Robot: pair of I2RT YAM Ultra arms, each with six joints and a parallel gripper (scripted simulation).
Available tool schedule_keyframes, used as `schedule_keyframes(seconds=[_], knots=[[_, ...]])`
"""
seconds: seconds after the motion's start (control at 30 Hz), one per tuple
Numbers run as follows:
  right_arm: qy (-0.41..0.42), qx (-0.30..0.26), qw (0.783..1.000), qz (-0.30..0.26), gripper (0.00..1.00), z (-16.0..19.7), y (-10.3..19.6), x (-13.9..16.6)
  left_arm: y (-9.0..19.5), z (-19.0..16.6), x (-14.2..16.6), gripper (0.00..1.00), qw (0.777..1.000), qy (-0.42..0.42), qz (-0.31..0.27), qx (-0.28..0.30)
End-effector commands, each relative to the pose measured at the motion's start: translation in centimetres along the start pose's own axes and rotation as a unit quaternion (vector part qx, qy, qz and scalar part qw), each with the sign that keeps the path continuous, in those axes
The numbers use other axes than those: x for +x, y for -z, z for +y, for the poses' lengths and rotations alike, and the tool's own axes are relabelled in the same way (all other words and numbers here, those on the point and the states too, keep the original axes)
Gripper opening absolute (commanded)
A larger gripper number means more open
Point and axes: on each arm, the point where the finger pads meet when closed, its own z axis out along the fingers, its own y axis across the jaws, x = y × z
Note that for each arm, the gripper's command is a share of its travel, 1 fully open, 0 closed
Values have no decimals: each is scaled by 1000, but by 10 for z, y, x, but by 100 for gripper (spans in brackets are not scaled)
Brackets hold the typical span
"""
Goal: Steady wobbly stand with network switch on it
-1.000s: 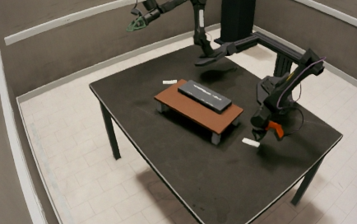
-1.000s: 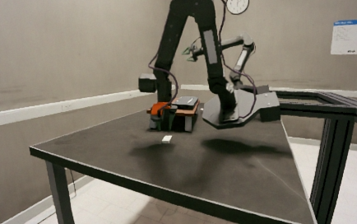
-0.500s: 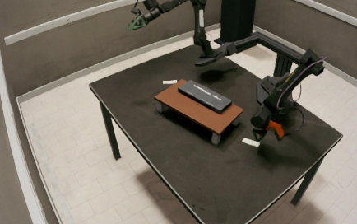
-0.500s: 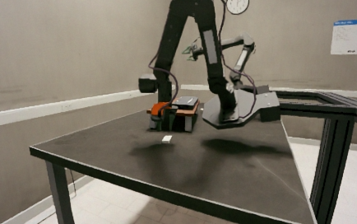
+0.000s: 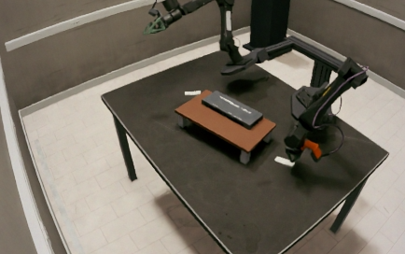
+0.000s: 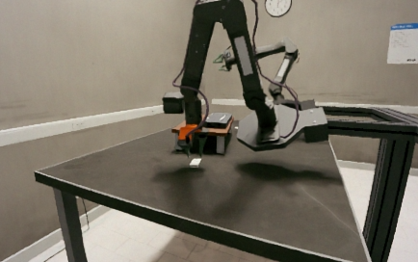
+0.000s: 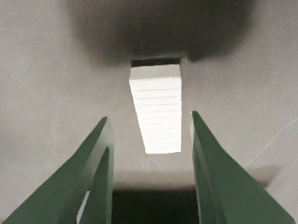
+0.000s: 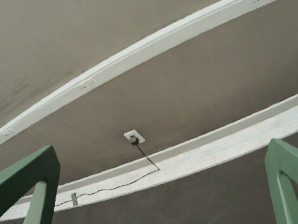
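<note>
The brown stand [image 5: 224, 123] sits mid-table on pale legs, with the dark network switch [image 5: 231, 108] lying on top. One white wedge [image 5: 284, 161] lies on the table off the stand's near right corner. My left gripper [image 5: 293, 156] hangs just over this wedge. In the left wrist view its green fingers straddle the wedge [image 7: 156, 112] with gaps on both sides, so it is open. A second white wedge [image 5: 192, 92] lies by the stand's far corner. My right gripper [image 5: 156, 25] [image 8: 162, 155] is raised high beyond the table's far edge, open wide and empty.
The arms' base plate [image 5: 243, 63] and a black frame [image 5: 317, 56] stand at the table's far right corner. In the exterior view the stand [image 6: 209, 134] lies behind the left gripper [image 6: 194, 146] and the near wedge [image 6: 195, 163].
</note>
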Motion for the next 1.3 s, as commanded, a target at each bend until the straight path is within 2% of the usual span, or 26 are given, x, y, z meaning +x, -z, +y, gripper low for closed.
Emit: schedule_keyframes(seconds=[0.0,0.2,0.57,0.63,0.77,0.8,0.83,0.9,0.93,1.27], knots=[[8,-13,1000,-27,100,6,3,-24,-9,1,3,43,1000,-8,3,4],[8,-13,1000,-27,100,6,3,-24,-11,-3,-1,43,1000,-8,-7,3],[8,-13,1000,-27,100,6,3,-24,-35,5,3,43,1000,-9,2,0],[8,-13,1000,-27,100,6,3,-24,-36,-4,3,43,1000,-5,4,10],[8,-13,1000,-27,100,6,3,-24,-37,5,1,43,1000,-11,-6,-3],[8,-13,1000,-27,100,6,3,-24,-41,-4,3,43,1000,-5,4,10],[8,-13,1000,-27,100,6,3,-24,-41,10,0,43,1000,-9,-6,-8],[8,-13,1000,-27,100,6,3,-24,-35,-7,3,43,1000,-10,-4,12],[8,-13,1000,-27,100,6,3,-24,-35,-9,3,0,1000,-9,-4,14],[8,-13,1000,-27,100,6,3,-24,-35,-7,3,0,1000,-10,-4,10]])
